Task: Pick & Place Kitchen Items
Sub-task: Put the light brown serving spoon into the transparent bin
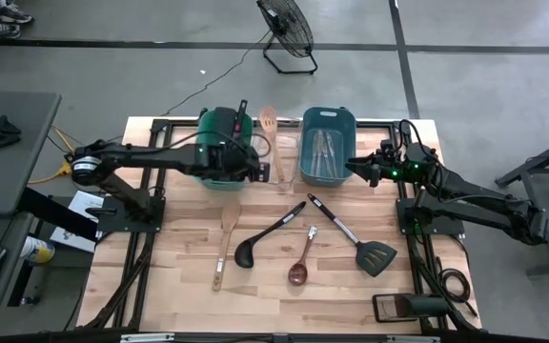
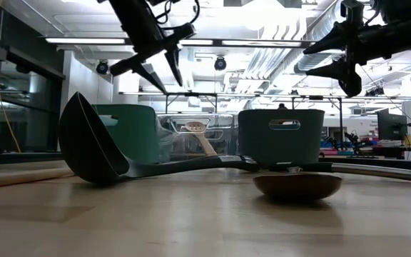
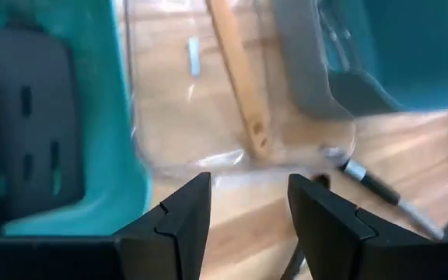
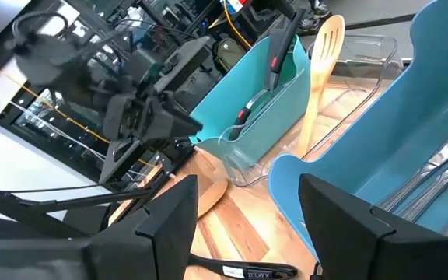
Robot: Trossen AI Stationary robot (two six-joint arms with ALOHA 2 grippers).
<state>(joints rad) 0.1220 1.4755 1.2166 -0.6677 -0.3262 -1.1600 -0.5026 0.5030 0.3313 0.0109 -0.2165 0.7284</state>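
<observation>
My left gripper [image 1: 258,170] hangs open and empty above the table, at the near corner of the green bin [image 1: 219,151], its fingers [image 3: 183,211] tipped down toward the clear bin [image 1: 286,143]. A wooden slotted spatula [image 1: 273,143] leans in the clear bin. The green bin holds black, red-handled utensils [image 4: 278,48], and the blue bin [image 1: 325,145] holds silver cutlery [image 1: 322,148]. On the table lie a wooden spoon [image 1: 224,244], a black ladle [image 1: 269,234], a small brown spoon [image 1: 301,260] and a black slotted spatula [image 1: 355,234]. My right gripper [image 1: 355,170] waits open beside the blue bin.
The three bins stand side by side along the table's far edge. The loose utensils lie spread over the table's middle and near part. A dark device [image 1: 410,306] lies at the near right corner. A floor fan [image 1: 287,33] stands beyond the table.
</observation>
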